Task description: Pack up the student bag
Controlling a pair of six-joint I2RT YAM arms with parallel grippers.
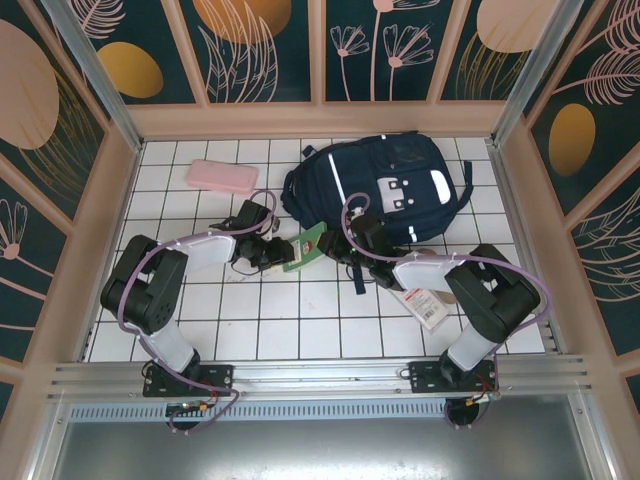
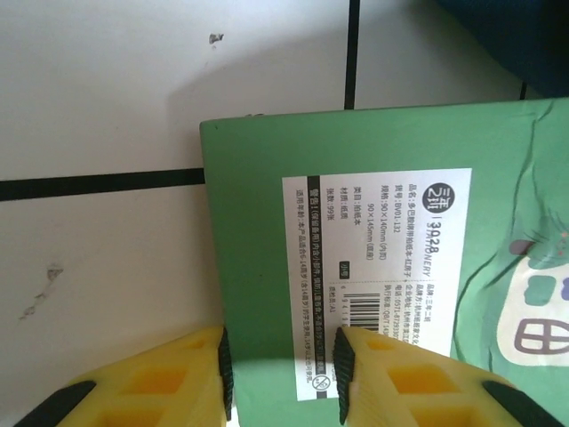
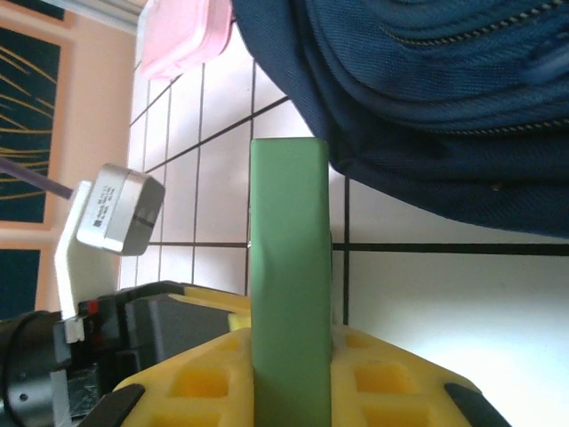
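Note:
The student bag [image 1: 380,185] lies flat at the back of the tiled table, dark navy with a grey-white front patch. Its zipped side shows in the right wrist view [image 3: 427,89], and a corner of it in the left wrist view [image 2: 507,36]. A green notebook [image 1: 305,248] stands tilted between my two grippers, just in front of the bag. My right gripper [image 3: 289,334] is shut on the notebook [image 3: 286,267], seen edge-on. My left gripper [image 2: 283,356] has its jaws apart in front of the notebook's labelled face [image 2: 382,258], pinching nothing.
A pink pencil case [image 1: 222,176] lies at the back left, also seen in the right wrist view [image 3: 182,36]. A flat packet with a red and white label [image 1: 425,305] lies beside the right arm. Wooden walls ring the table.

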